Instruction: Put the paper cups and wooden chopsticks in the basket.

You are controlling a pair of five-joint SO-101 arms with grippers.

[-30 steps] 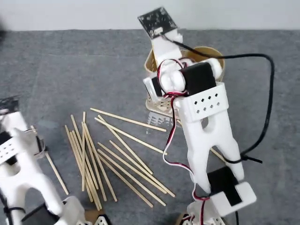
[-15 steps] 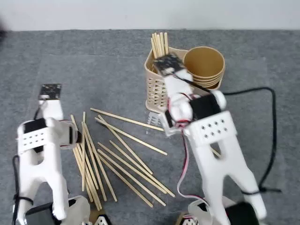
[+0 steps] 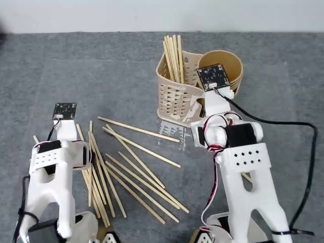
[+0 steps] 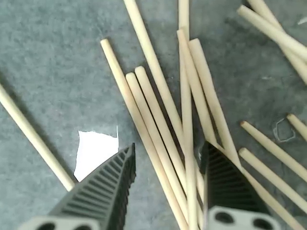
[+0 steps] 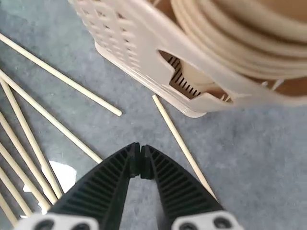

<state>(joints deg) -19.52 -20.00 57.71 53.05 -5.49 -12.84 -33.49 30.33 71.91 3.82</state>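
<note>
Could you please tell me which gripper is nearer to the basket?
Right. The right gripper sits shut just beside the basket; the left gripper is open over the loose chopsticks, farther away.

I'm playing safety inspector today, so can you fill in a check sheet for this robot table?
Surface: grey mat, flat.
Job's things: basket upright, holding stacked paper cups and standing chopsticks; many loose chopsticks lie on the mat.
Clutter: none on the mat.
Grippers: left gripper open over loose chopsticks; right gripper shut, empty, near the basket.
Cables: black cable loops over the mat by the right arm.
Surroundings: pale wall behind the mat.
</note>
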